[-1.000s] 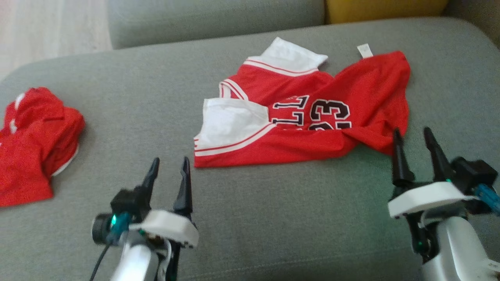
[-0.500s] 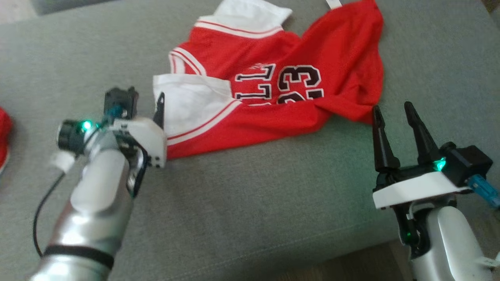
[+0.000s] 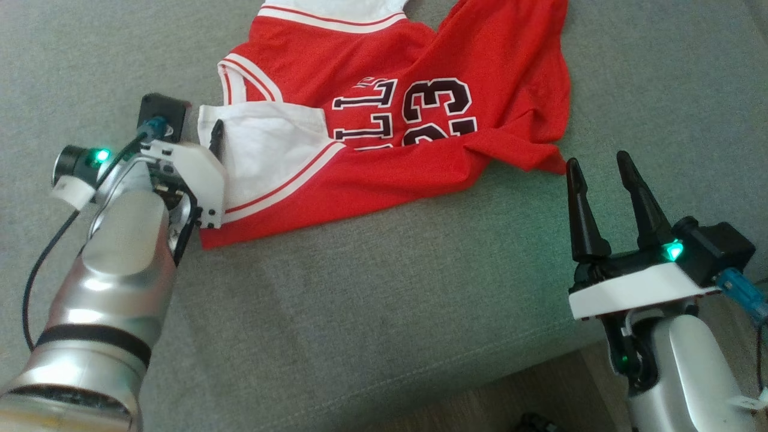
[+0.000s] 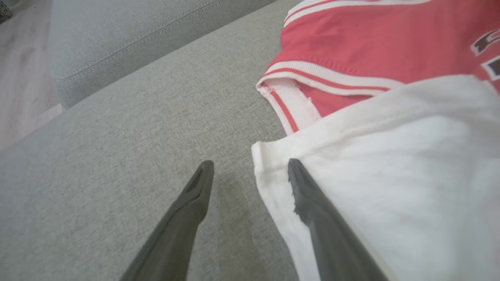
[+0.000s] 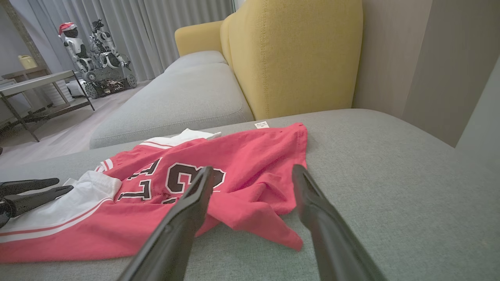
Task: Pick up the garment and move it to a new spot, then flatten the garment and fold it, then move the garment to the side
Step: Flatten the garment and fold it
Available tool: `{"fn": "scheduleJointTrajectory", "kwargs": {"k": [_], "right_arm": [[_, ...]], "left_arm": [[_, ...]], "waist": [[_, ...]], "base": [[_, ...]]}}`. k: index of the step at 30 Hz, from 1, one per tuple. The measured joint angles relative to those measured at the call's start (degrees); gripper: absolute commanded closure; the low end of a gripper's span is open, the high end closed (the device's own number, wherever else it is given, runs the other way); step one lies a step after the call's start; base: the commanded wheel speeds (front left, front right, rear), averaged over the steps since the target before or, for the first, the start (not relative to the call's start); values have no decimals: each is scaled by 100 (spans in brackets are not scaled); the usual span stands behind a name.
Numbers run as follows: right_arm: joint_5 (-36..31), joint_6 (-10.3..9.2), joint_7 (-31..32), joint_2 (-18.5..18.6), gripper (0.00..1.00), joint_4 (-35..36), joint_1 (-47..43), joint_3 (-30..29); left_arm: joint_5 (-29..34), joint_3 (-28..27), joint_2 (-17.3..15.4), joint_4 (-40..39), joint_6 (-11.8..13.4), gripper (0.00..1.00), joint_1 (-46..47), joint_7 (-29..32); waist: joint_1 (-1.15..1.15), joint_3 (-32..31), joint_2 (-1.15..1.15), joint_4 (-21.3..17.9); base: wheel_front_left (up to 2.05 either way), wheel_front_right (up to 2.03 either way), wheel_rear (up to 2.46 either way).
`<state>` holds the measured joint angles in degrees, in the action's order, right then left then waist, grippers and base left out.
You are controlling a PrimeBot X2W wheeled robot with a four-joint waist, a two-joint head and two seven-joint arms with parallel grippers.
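Observation:
A red jersey [image 3: 498,78] with white sleeves and the number 23 lies crumpled on the grey sofa cushion [image 3: 384,288]. My left gripper [image 3: 207,135] is open at the left edge of the near white sleeve [image 3: 264,150]. In the left wrist view, one finger rests over the sleeve [image 4: 390,164] and the other over bare cushion, with the gripper [image 4: 250,166] straddling the sleeve's edge. My right gripper [image 3: 597,161] is open just short of the jersey's lower right corner. The right wrist view shows that corner [image 5: 269,222] between its fingers [image 5: 252,168], and the left gripper [image 5: 62,184] at the sleeve.
The cushion's front edge runs across the lower right, with wooden floor [image 3: 510,396] below it. A yellow sofa back [image 5: 293,58] stands behind the jersey. Farther off are another grey seat [image 5: 187,93], a low table [image 5: 35,82] and a small robot [image 5: 97,50].
The head camera has tilted down, shifting the whole picture. My left arm has reached forward to the white sleeve's edge. The right gripper has stayed open near the jersey's corner.

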<state>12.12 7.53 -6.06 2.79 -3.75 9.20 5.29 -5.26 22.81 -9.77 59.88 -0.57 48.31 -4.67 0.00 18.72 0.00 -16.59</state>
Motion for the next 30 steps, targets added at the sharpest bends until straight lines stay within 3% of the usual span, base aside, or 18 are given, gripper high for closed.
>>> {"fn": "scheduleJointTrajectory", "kwargs": {"k": [3,4,5,6,13,19,24,30], "right_arm": [[2,0,-3,0,0,-2,5,-3],[14,0,-8,0,0,-3,12,-7],[16,0,-8,0,0,-7,21,-15],[16,0,-8,0,0,-8,35,-23],[14,0,-51,-1,0,-74,80,-179],[14,0,10,-4,0,-432,79,-626],[168,0,180,-7,0,-809,79,-979],[348,0,348,-12,0,-1302,85,-1216]], "left_arm": [[0,46,1,208,-118,0,154,1],[-1,54,4,271,-158,21,198,1],[-2,58,14,339,-201,80,237,1],[-2,68,30,385,-241,100,260,1],[-177,66,118,624,-326,100,336,-342],[-389,-112,166,389,-43,100,325,-912],[-390,-142,193,-815,69,100,-58,-964],[-387,-144,101,-2541,145,100,-1239,-987]], "waist": [[0,19,0,-18],[0,24,0,-23],[0,27,0,-26],[0,30,0,-27],[0,34,0,25],[0,-92,0,189],[0,-244,0,455],[0,-446,0,842]], "base": [[0,0,0],[0,0,0],[0,0,0],[0,0,0],[0,0,0],[0,0,0],[0,0,0],[0,0,0]]}}
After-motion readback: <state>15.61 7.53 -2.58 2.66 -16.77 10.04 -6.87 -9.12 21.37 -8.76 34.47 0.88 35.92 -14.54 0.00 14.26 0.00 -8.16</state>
